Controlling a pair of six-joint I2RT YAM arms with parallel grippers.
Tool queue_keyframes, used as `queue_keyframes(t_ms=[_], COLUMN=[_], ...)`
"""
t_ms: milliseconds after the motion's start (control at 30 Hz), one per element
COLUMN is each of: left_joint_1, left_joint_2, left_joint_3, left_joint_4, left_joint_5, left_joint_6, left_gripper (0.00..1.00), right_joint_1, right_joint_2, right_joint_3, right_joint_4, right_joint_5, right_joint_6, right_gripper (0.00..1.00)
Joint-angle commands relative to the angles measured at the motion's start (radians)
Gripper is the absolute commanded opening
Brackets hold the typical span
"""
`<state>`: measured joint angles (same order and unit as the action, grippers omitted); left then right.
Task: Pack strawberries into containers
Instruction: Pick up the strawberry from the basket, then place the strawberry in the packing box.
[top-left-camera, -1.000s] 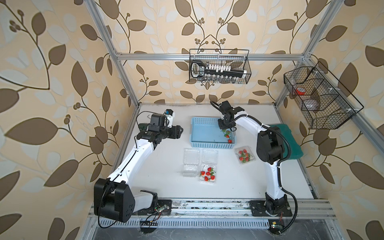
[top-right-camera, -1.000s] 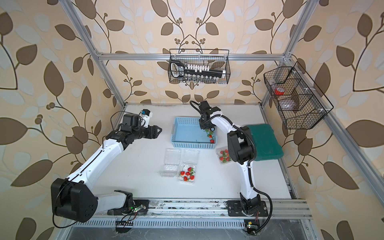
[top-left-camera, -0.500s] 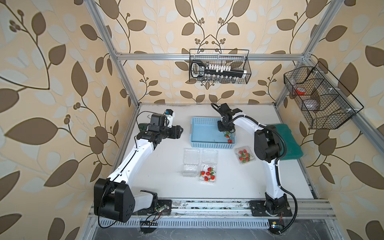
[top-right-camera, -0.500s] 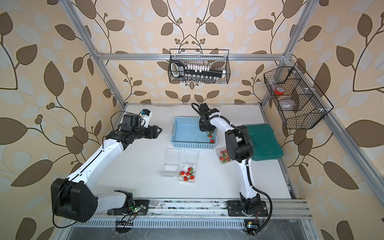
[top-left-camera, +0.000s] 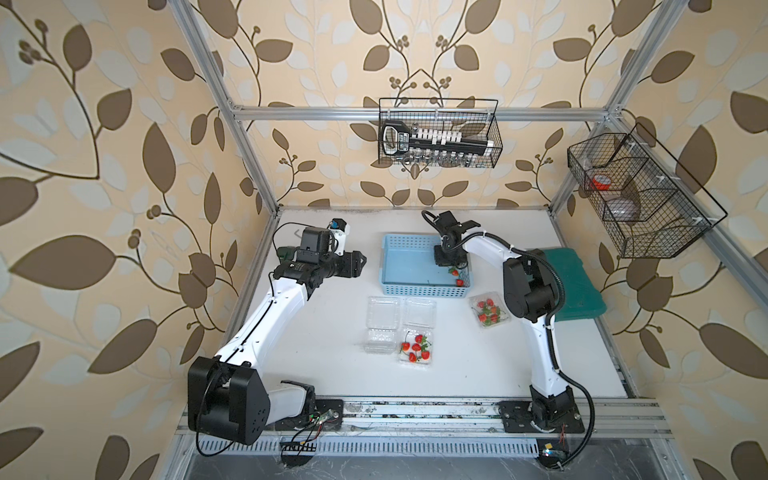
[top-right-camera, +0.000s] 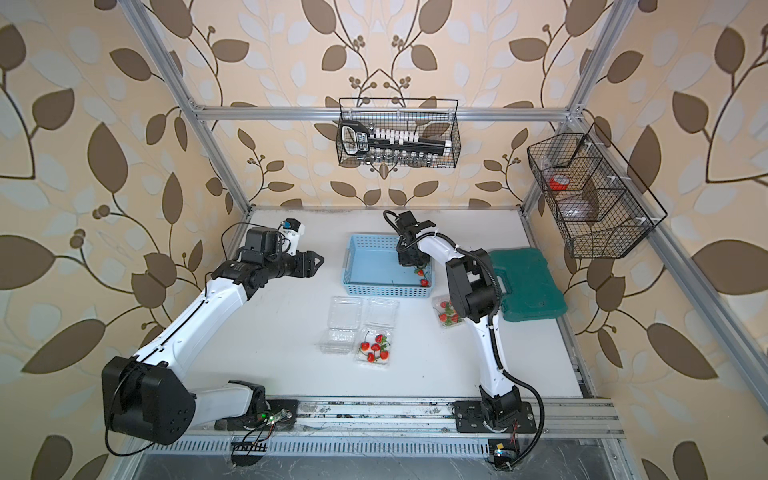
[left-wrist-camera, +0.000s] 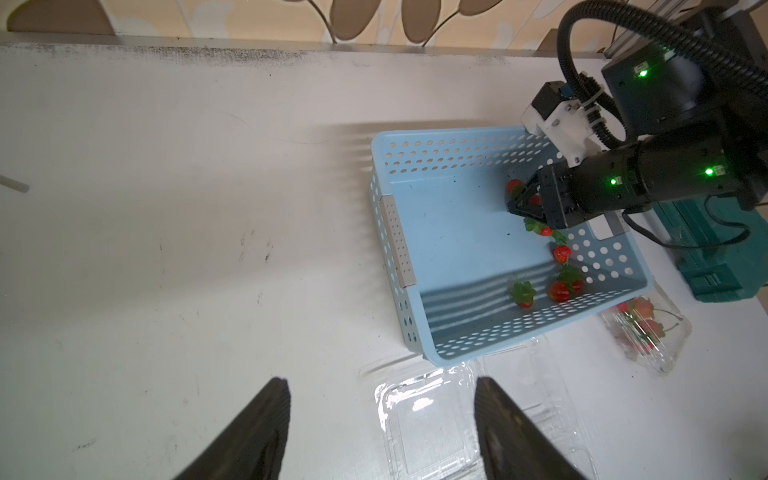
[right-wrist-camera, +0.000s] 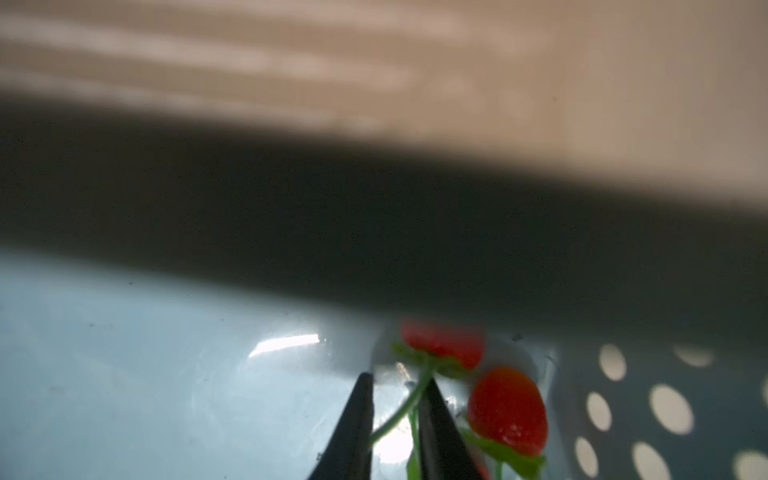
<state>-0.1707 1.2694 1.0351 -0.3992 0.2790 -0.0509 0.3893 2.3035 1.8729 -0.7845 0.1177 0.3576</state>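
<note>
My right gripper (right-wrist-camera: 397, 378) is down inside the light blue basket (top-left-camera: 415, 291), its jaws closing around the thin green stem of a strawberry (right-wrist-camera: 444, 343). A second strawberry (right-wrist-camera: 507, 409) lies right beside it. Further strawberries (left-wrist-camera: 559, 291) sit in the basket's corner. One clear container (top-left-camera: 380, 328) lies open with nothing in it. The container (top-left-camera: 417, 351) next to it holds several berries, and so does a third container (top-left-camera: 489, 311) by the right arm. My left gripper (left-wrist-camera: 380, 380) hangs open over the table left of the basket, holding nothing.
A green case (top-left-camera: 575, 286) lies to the right of the right arm. Black wire baskets hang on the back wall (top-left-camera: 438, 133) and the right wall (top-left-camera: 640, 191). The white table (top-left-camera: 332, 324) ends at a metal rail in front.
My right gripper's jaws have closed in on the stem inside the blue basket. The left arm has not moved.
</note>
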Motion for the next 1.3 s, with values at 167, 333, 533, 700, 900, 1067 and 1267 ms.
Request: queue_keyframes(t_ms=[167, 333, 533, 700, 900, 1067, 1267], left_joint_1=[-0.006, -0.006, -0.006, -0.006, -0.006, -0.006, -0.006], left_joint_2=[-0.023, -0.023, -0.026, -0.027, -0.026, -0.038, -0.041], left_joint_3=[-0.001, -0.001, -0.001, 0.0, 0.003, -0.003, -0.005], left_joint_4=[0.002, 0.003, 0.002, 0.003, 0.006, 0.006, 0.007], left_joint_5=[0.0, 0.0, -0.003, -0.003, 0.004, 0.001, -0.001], left_joint_6=[0.014, 0.013, 0.013, 0.012, 0.01, 0.006, 0.004], left_gripper=[0.72, 0.72, 0.72, 0.72, 0.72, 0.72, 0.72], right_joint_1=[-0.006, 0.009, 0.119, 0.275, 0.514, 0.61, 0.66], right_joint_2=[-0.069, -0.187, -0.425, -0.684, -0.832, -0.801, -0.721], right_joint_3=[0.002, -0.062, -0.26, -0.559, -0.815, -0.886, -0.87], right_joint_4=[-0.009, 0.02, 0.06, 0.137, 0.2, 0.254, 0.253], right_joint_5=[-0.007, -0.024, -0.049, -0.067, -0.06, -0.075, -0.062], right_joint_6=[-0.01, -0.038, -0.073, -0.007, 0.136, 0.198, 0.211], right_gripper=[0.0, 0.0, 0.0, 0.0, 0.0, 0.05, 0.26])
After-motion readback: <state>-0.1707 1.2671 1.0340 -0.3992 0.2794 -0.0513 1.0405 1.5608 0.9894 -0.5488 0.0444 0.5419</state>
